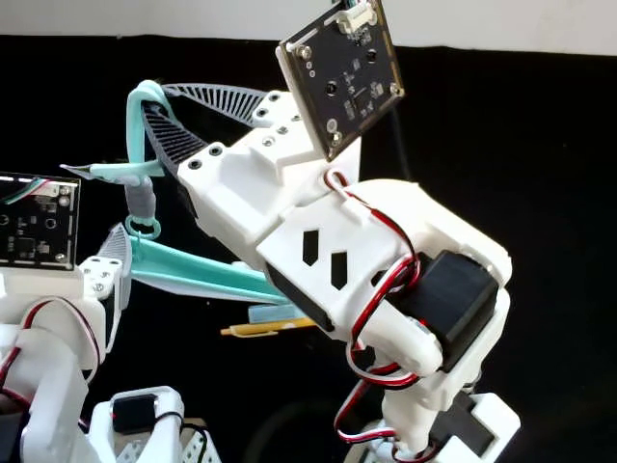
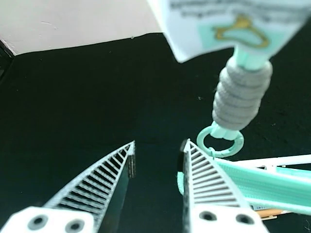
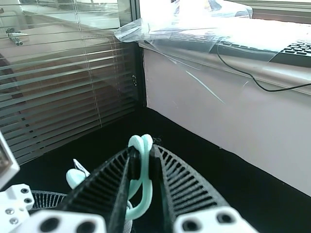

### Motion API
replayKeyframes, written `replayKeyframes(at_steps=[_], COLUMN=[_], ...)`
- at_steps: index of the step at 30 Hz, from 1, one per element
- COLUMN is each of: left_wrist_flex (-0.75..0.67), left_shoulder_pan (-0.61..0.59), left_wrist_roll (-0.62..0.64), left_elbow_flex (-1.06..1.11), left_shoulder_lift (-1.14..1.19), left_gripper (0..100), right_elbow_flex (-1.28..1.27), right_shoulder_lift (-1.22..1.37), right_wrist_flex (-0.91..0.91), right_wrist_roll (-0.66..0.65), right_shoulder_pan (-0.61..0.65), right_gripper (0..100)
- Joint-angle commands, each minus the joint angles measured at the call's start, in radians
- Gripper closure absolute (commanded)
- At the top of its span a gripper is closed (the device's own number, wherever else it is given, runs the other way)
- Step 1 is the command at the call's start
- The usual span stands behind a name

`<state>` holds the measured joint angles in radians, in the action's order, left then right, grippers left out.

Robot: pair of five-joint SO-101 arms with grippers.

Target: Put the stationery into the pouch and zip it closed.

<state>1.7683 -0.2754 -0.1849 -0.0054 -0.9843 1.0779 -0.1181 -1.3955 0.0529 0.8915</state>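
While the right gripper (image 3: 142, 158) clamps the mint-green cord loop (image 3: 137, 142) high at far left, its grey-wrapped ring end (image 2: 243, 94) dangles by the narrowly parted left gripper (image 2: 158, 150), above the mint fabric pouch (image 1: 193, 270); a slipping cord or swinging ring could spoil the grab.

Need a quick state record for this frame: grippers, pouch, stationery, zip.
right gripper: shut on loop, raised off the table
left gripper: open, one finger beside pouch
loop: mint, runs down through a grey wrap to a ring at the pouch's end
pouch: mint edge, slanting below the right arm
stationery: yellow pen low by the pouch; in or out, cannot tell
zip: state cannot tell
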Motion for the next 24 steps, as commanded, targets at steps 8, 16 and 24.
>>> replayKeyframes(at_steps=[8, 16, 24], left_wrist_flex=[0.002, 0.0, 0.0], left_shoulder_pan=[-0.012, -0.012, 0.001], left_wrist_roll=[0.005, 0.003, 0.003], left_elbow_flex=[0.045, 0.124, 0.211], left_shoulder_lift=[0.002, 0.002, -0.004], left_gripper=[83, 83, 83], right_elbow_flex=[0.002, 0.002, 0.002], right_shoulder_lift=[0.002, 0.002, 0.002], right_wrist_flex=[0.016, 0.016, 0.004], right_wrist_roll=[0.003, 0.003, 0.003], right_shoulder_pan=[-0.019, -0.019, -0.018], right_gripper=[99.1, 99.1, 99.1])
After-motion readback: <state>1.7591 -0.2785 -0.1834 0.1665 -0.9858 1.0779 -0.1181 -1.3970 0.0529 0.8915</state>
